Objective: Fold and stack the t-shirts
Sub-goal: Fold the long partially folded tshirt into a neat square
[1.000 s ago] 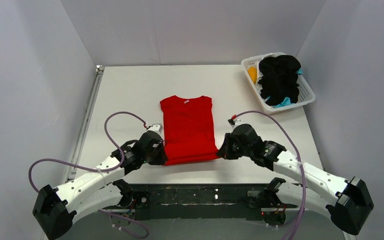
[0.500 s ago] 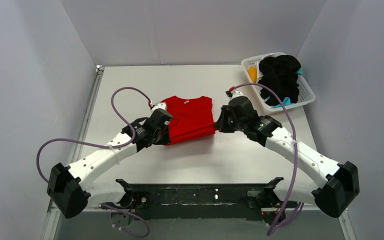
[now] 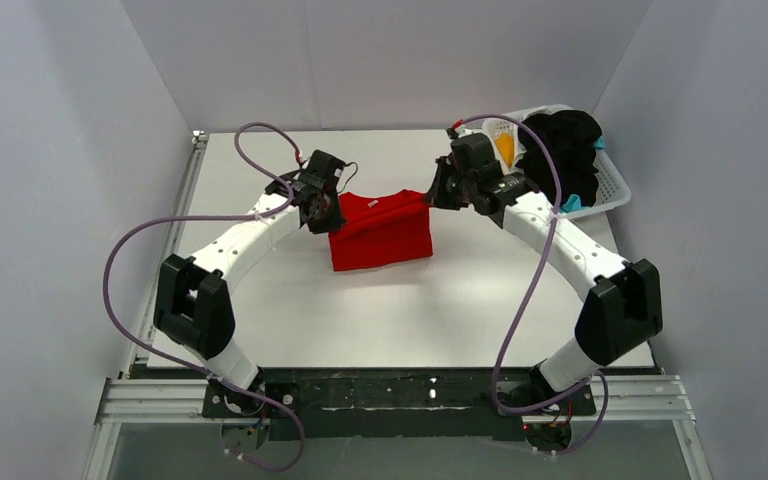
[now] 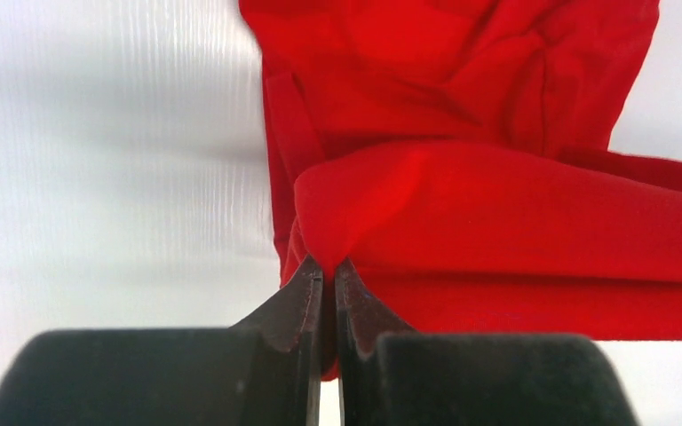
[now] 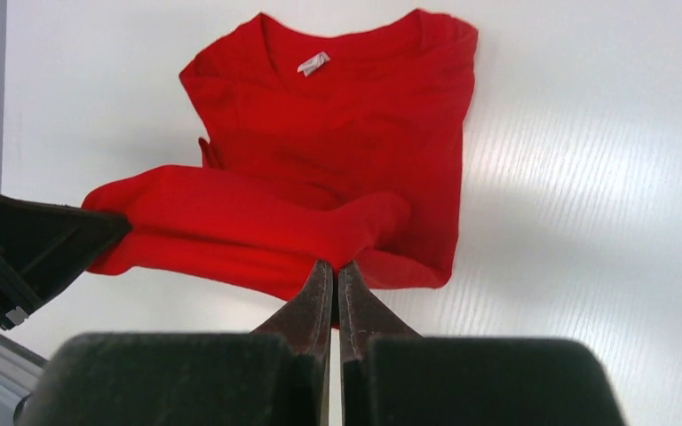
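A white bench [image 3: 260,300] stands between plain grey walls [image 3: 60,150]. At its far right corner a white basket [image 3: 615,192] holds the black t-shirt [image 3: 560,150]. The red t-shirt [image 3: 385,240] lies mid-bench with one folded edge held up over the rest. The left end effector [image 3: 330,213] and right end effector [image 3: 431,196] are each clamped on an end of that fold. The right wrist view shows the collar [image 5: 346,35] and white tag [image 5: 313,63]. The left wrist view shows only bunched cloth.

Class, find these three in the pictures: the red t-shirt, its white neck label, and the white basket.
red t-shirt [image 3: 385,245]: overhead view, on its flat lower part.
neck label [image 5: 313,63]: right wrist view, middle of the tag inside the collar.
basket [image 3: 612,185]: overhead view, on its right lattice wall.
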You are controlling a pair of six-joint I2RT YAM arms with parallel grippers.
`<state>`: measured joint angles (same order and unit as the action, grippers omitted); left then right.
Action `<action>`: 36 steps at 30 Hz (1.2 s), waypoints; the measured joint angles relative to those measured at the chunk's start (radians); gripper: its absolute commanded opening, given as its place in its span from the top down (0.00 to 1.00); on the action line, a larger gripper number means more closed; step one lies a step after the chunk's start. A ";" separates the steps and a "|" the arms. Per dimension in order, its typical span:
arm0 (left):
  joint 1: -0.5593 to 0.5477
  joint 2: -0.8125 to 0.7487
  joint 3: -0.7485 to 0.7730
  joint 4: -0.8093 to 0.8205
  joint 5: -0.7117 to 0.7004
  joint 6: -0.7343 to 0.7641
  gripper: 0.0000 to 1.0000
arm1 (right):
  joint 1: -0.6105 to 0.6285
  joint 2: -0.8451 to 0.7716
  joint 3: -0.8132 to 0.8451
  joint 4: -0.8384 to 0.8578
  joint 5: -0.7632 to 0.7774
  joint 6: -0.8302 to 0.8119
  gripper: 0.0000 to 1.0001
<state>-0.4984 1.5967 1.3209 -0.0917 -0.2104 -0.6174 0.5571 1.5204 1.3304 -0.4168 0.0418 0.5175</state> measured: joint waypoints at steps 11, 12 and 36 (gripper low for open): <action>0.084 0.219 0.219 -0.082 0.027 -0.045 1.00 | -0.085 0.253 0.206 -0.001 -0.085 0.000 0.99; 0.088 0.236 0.231 -0.084 0.028 -0.050 1.00 | -0.088 0.274 0.220 0.000 -0.085 0.000 0.99; 0.204 0.332 0.341 -0.091 0.238 -0.031 0.02 | -0.193 0.560 0.579 -0.071 -0.226 -0.054 0.16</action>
<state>-0.2947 1.9282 1.6615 -0.1829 0.0280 -0.6487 0.3641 2.0808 1.9095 -0.4877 -0.1844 0.4633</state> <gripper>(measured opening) 0.981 0.831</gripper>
